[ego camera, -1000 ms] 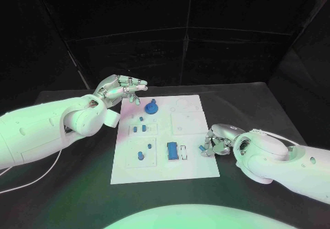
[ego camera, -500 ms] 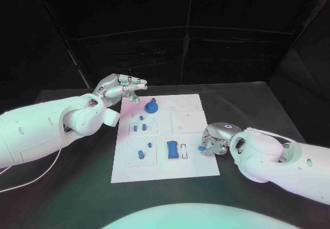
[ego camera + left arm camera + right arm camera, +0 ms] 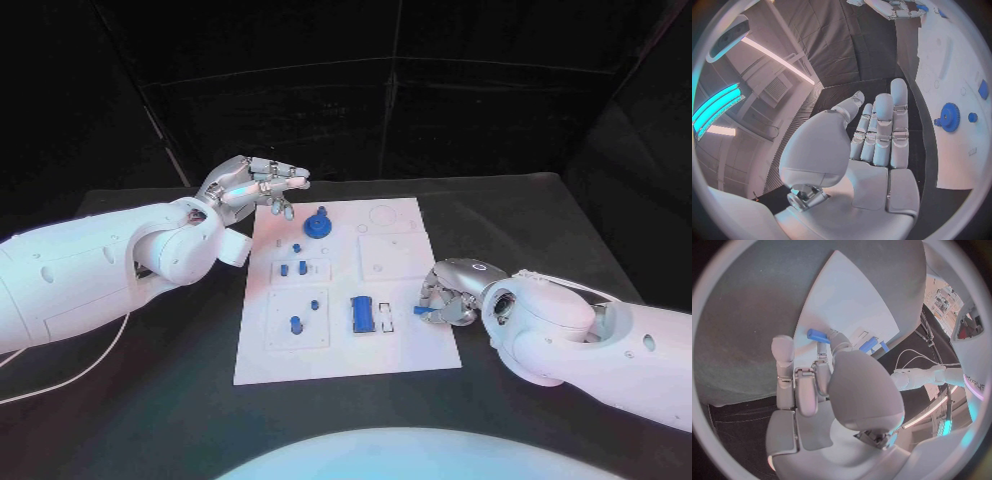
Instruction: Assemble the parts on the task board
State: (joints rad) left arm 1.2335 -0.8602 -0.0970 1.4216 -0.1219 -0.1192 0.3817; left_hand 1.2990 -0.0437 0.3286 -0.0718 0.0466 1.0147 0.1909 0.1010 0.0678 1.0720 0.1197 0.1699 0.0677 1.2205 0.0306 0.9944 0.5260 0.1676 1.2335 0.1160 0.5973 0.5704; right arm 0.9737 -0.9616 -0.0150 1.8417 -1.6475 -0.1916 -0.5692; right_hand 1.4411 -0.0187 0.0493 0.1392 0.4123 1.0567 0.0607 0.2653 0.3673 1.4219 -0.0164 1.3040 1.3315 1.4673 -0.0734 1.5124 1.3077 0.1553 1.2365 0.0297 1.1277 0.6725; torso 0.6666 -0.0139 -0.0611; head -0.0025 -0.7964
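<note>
Now, one white task board (image 3: pixel 389 352) lies mid-table. The right hand (image 3: pixel 450 295) sits at the board's right edge, pinching one small blue peg (image 3: pixel 817 335) at its fingertips, the other fingers curled. The left hand (image 3: pixel 257 183) hovers off the board's far left corner, fingers extended and apart, holding nothing. On the board: one blue gear (image 3: pixel 319 225), one blue block (image 3: pixel 361 314), and five smaller blue parts (image 3: pixel 294 324) grouped in the left-hand recesses
</note>
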